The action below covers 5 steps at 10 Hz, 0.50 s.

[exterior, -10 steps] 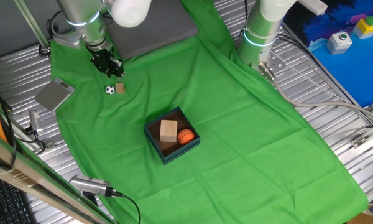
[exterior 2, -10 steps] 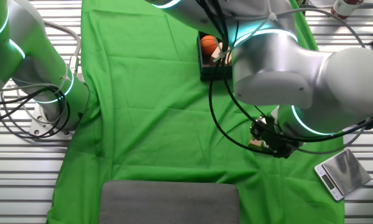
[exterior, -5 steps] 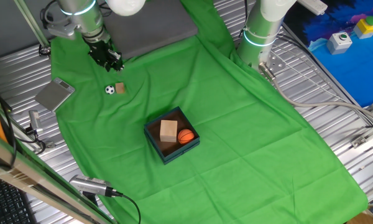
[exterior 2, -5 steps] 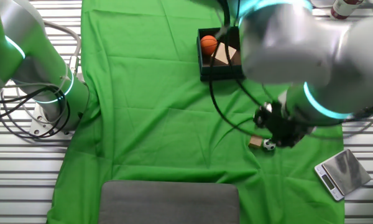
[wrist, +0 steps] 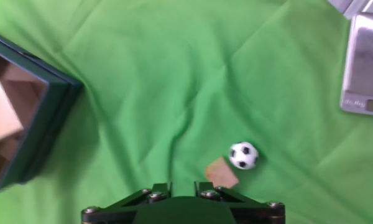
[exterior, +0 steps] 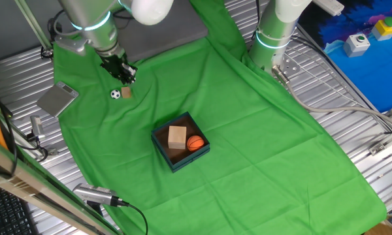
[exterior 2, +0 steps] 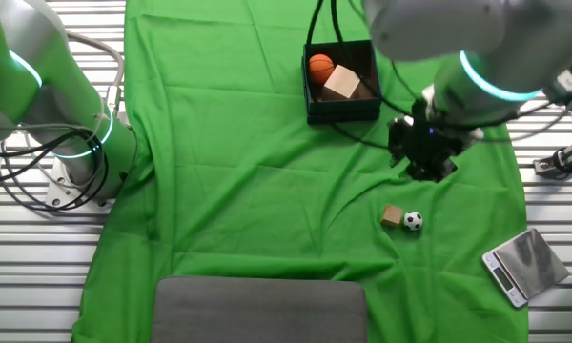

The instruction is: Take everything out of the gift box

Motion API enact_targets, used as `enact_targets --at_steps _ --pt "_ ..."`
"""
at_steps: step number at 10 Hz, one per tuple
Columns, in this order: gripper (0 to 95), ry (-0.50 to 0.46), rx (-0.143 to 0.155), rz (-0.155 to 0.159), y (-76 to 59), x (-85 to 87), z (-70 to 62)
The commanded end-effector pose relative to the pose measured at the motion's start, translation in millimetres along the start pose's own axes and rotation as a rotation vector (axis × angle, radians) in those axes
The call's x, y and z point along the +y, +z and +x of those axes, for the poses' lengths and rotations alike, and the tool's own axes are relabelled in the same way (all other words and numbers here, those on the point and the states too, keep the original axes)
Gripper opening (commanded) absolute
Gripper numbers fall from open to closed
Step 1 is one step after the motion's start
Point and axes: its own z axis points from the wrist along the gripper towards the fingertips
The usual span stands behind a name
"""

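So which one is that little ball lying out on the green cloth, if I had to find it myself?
Start at the dark box on the green cloth, which holds a wooden block and an orange ball. Look away from it towards the grey scale at the cloth's edge. The soccer ball lies there beside a small tan block; it alone is round, black and white.
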Motion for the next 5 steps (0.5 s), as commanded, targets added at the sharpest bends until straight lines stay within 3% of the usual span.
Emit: enact_targets --at_steps 1,3,5 --pt "0.0 0.003 0.01 -0.019 -0.1 1.2 0.2" --pt "0.0 -0.079 0.014 -0.045 -0.1 1.2 0.2" --pt "0.0 -0.137 0.015 -0.047 -0.1 1.2 0.2"
